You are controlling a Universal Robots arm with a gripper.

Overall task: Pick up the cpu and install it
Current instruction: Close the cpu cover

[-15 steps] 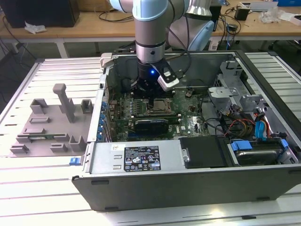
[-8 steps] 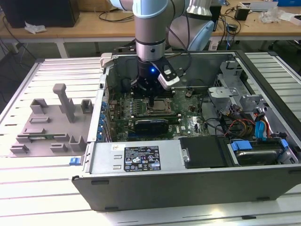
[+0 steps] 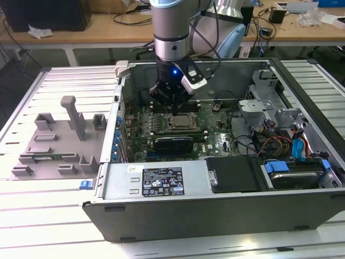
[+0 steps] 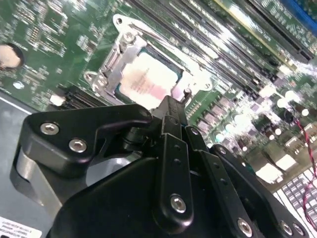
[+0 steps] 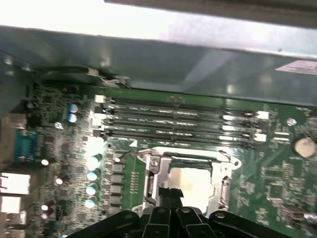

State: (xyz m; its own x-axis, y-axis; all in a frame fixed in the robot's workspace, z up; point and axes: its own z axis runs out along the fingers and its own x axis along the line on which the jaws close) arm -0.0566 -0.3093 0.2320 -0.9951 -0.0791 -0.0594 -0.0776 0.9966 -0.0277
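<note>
- Cpu (image 4: 148, 82), small flat silvery square chip, seated inside dark metal-framed socket (image 4: 118, 55) on green motherboard (image 4: 49, 29).
- Black claw (image 4: 173, 102) clenched on nothing, poised just above that chip.

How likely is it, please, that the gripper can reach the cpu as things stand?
Probably yes: the gripper hangs right above the cpu, which lies uncovered in the socket, and nothing stands between them.

Pale wooden benches (image 3: 81, 33) behind, tangled cables (image 3: 128, 19), black box (image 3: 48, 13), white slatted worktable (image 3: 43, 226)
</note>
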